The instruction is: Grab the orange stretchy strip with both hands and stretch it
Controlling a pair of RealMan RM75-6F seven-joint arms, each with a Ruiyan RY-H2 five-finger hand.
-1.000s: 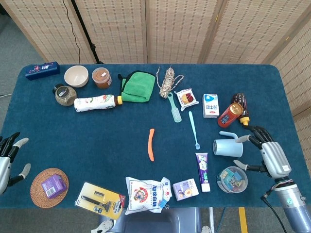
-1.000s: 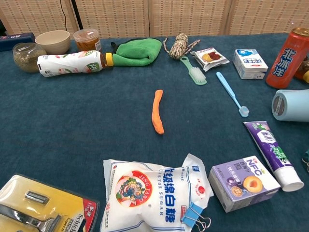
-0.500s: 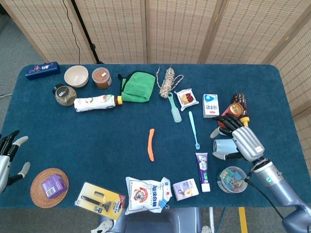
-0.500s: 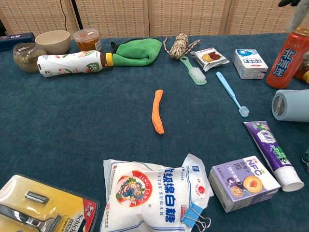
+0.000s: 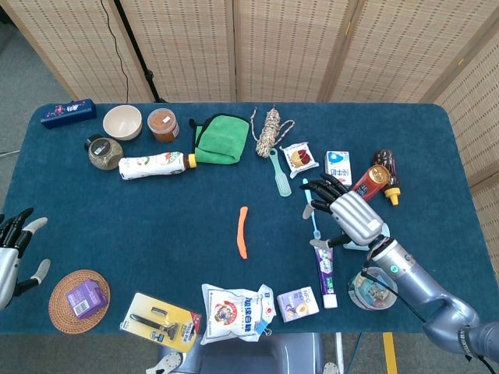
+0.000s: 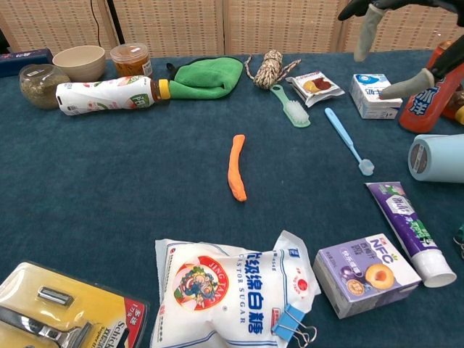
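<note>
The slim orange stretchy strip (image 5: 242,232) lay alone near the middle of the dark blue cloth-covered table (image 5: 156,226), running roughly front to back with a slight bend, and neither hand touched it. The right hand (image 5: 345,215) hung above the table to the strip's right, over the pale blue toothbrush (image 5: 310,206) and the purple-and-white toothpaste tube (image 5: 325,273), its fingers spread apart and holding nothing; in the chest view only its fingertips (image 6: 367,32) showed at the top right corner. The left hand (image 5: 12,251) sat at the table's left edge, well apart from the strip, fingers apart and empty, just beside the round woven coaster (image 5: 78,300) bearing a small purple box (image 5: 84,298).
</note>
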